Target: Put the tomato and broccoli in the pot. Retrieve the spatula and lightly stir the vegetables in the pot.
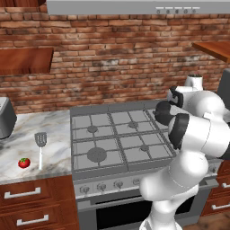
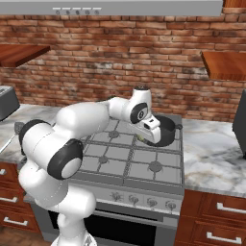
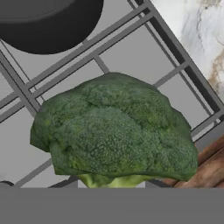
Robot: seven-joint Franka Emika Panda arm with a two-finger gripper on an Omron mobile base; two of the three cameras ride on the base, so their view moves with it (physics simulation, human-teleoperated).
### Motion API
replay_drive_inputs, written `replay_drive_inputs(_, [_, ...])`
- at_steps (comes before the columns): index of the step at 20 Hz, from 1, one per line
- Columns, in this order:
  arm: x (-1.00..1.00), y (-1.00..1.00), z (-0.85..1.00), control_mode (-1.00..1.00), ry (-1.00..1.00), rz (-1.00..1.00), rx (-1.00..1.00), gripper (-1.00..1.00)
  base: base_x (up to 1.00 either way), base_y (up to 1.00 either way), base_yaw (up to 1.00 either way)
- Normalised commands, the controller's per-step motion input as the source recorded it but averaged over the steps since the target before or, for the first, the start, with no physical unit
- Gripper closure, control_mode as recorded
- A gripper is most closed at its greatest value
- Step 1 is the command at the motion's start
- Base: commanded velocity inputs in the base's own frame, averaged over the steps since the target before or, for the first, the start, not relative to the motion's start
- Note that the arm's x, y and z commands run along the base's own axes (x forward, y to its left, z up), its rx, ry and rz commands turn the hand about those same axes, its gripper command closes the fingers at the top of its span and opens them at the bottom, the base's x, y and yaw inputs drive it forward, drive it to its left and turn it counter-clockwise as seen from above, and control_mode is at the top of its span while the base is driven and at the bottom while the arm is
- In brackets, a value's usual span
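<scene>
The broccoli (image 3: pixel 113 127), a dark green bumpy floret with a pale stem, hangs close in front of the hand camera over the stove grates. My gripper (image 2: pixel 144 135) is shut on it, and the floret hides the fingertips. The dark round pot (image 3: pixel 48 22) stands just beyond the broccoli, on the rear right burner (image 2: pixel 165 133), right beside my hand. The red tomato (image 1: pixel 24 162) lies on the marble counter left of the stove. The spatula (image 1: pixel 40 146) lies beside it, slotted head pointing toward the wall.
The grey stove (image 1: pixel 112 139) has several burners under grey grates. A grey appliance (image 1: pixel 5 117) sits at the far left of the counter. Wooden shelves (image 1: pixel 27 60) hang on the brick wall, with a range hood (image 1: pixel 134 6) above.
</scene>
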Motion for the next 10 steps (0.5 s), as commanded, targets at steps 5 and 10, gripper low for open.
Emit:
replay_drive_inputs(5, [0.3, 0.0, 0.0, -1.0, -0.03, 0.18, 0.0, 1.0, 0.0, 0.0, 0.0])
replay_drive_inputs(10, [0.15, 0.0, 0.0, -1.0, -0.08, 0.16, 0.0, 1.0, 0.0, 0.0, 0.0])
